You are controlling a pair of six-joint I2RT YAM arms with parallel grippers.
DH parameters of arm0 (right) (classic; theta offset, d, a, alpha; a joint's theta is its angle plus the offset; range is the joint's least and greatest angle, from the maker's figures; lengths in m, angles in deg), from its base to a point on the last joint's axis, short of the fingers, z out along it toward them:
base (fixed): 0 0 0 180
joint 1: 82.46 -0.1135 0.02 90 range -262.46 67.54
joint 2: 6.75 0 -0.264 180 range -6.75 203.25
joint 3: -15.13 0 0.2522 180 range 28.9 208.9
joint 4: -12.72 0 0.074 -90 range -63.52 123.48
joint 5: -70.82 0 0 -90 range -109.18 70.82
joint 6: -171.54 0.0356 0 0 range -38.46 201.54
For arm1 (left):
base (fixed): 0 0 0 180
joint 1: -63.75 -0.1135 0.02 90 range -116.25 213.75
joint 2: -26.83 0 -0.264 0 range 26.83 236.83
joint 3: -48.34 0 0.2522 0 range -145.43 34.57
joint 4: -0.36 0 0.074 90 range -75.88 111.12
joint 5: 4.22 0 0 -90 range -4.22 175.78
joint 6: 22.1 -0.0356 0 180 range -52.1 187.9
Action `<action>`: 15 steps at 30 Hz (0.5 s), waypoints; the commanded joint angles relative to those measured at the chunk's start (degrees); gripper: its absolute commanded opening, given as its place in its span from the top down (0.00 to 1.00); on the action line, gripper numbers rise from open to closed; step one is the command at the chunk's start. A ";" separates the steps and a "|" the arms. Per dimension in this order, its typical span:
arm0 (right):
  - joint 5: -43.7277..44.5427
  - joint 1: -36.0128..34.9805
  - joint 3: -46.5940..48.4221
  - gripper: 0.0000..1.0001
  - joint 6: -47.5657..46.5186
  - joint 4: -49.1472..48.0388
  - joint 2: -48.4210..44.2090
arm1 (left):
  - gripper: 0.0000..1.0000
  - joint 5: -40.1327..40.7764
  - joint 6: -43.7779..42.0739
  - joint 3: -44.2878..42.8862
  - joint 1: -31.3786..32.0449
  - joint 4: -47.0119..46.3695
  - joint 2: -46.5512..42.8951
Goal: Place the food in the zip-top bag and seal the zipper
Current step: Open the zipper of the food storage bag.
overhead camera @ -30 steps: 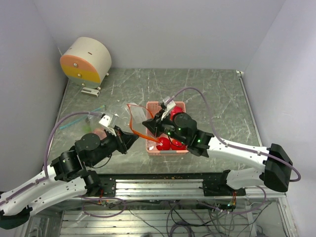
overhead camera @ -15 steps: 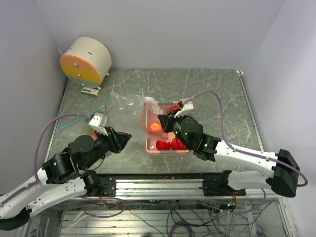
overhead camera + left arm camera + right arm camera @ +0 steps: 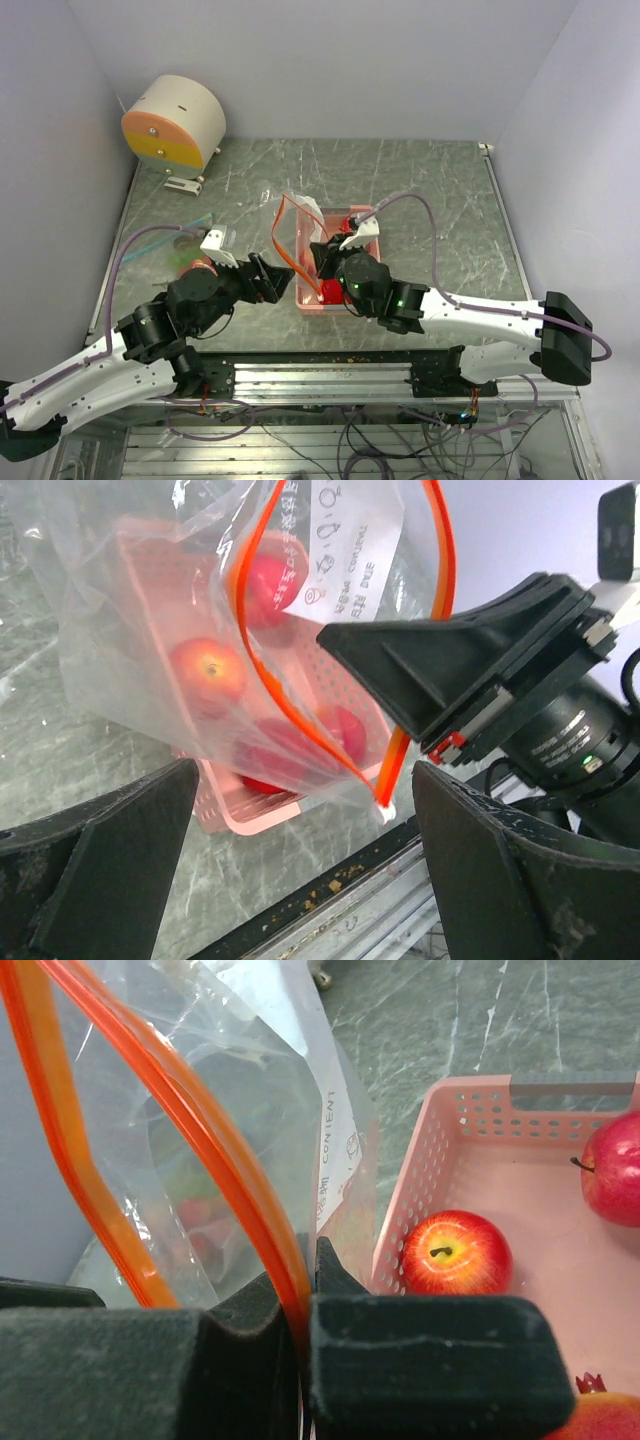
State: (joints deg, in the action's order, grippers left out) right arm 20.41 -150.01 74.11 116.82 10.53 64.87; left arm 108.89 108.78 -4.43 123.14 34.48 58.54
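The clear zip-top bag (image 3: 287, 214) hangs over the left side of the pink tray (image 3: 364, 210), its orange zipper (image 3: 226, 1163) gaping. My right gripper (image 3: 320, 252) is shut on one zipper strip, which runs straight between its pads in the right wrist view (image 3: 305, 1305). My left gripper (image 3: 279, 281) stands wide open just left of the bag's lower corner, holding nothing (image 3: 305, 780). Red apples (image 3: 455, 1252) lie in the tray (image 3: 420, 1175). Through the film, more apples (image 3: 207, 672) show in the tray (image 3: 215, 802). Other small food (image 3: 199, 265) lies by the left arm.
A round cream and orange device (image 3: 172, 122) stands at the back left. A teal strip (image 3: 190, 222) lies on the table left of the bag. The metal rail (image 3: 330, 375) runs along the near edge, close under both grippers.
My left gripper has gone from shut to wide open, drawing back left and then returning toward the bag. The right gripper stayed shut on the zipper while the bag swung.
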 commanded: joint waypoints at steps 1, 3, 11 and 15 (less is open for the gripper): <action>6.96 -2.89 2.78 1.00 0.11 -1.70 1.59 | 0.01 1.87 2.54 1.75 -0.22 -6.61 -0.83; 8.85 -4.59 2.95 1.00 -0.91 -2.49 1.98 | 0.01 3.99 3.65 2.65 -0.23 -8.23 -0.94; 15.33 -10.37 2.79 1.00 -7.41 -8.04 2.92 | 0.10 10.41 5.71 4.21 -0.20 -9.77 3.49; 16.91 -12.58 1.44 1.00 -10.06 -11.77 2.76 | 0.26 11.10 6.00 4.90 -0.24 -10.39 4.94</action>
State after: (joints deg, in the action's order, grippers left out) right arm 32.52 -160.78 75.51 110.66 4.78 67.45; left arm 116.98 113.83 -0.74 123.14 27.01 62.51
